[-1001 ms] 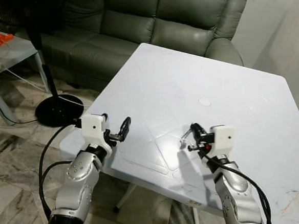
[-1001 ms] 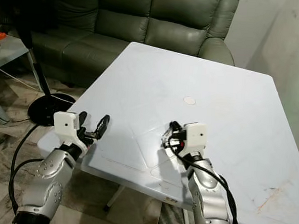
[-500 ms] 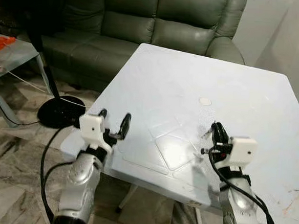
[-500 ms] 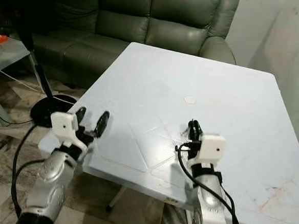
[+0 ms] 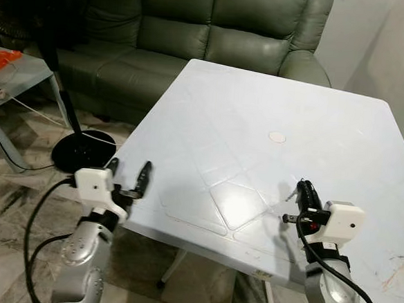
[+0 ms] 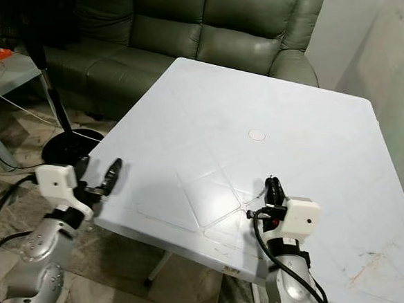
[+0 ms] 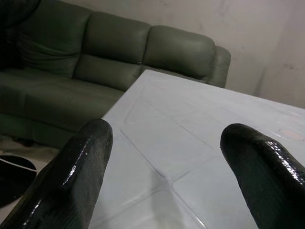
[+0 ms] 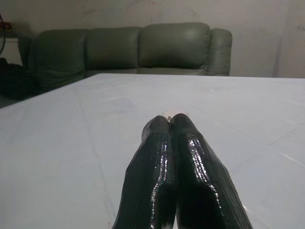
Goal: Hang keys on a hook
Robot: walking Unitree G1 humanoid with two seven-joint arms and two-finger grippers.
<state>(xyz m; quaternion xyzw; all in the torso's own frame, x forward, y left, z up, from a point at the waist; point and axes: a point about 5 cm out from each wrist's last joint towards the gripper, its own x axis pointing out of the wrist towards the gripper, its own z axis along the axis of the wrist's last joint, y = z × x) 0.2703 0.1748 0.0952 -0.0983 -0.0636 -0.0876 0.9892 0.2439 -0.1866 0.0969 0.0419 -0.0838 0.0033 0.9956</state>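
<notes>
Left claw (image 5: 126,179) hovers at the near left corner of the white counter (image 5: 275,101), fingers spread apart. Right claw (image 5: 303,194) over the near right part, fingers pressed together on a small metal key (image 5: 293,193), tip barely visible. Green sofa (image 5: 196,33) stands beyond the counter.

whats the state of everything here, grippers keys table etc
left gripper: open, fingers wide apart, at the table's near left edge
right gripper: shut, low over the table's near right part
keys: pinched in the right gripper, just a bit of metal showing at the tips
table: upright, white top bare around the grippers
fan: standing on the floor by the sofa
</notes>
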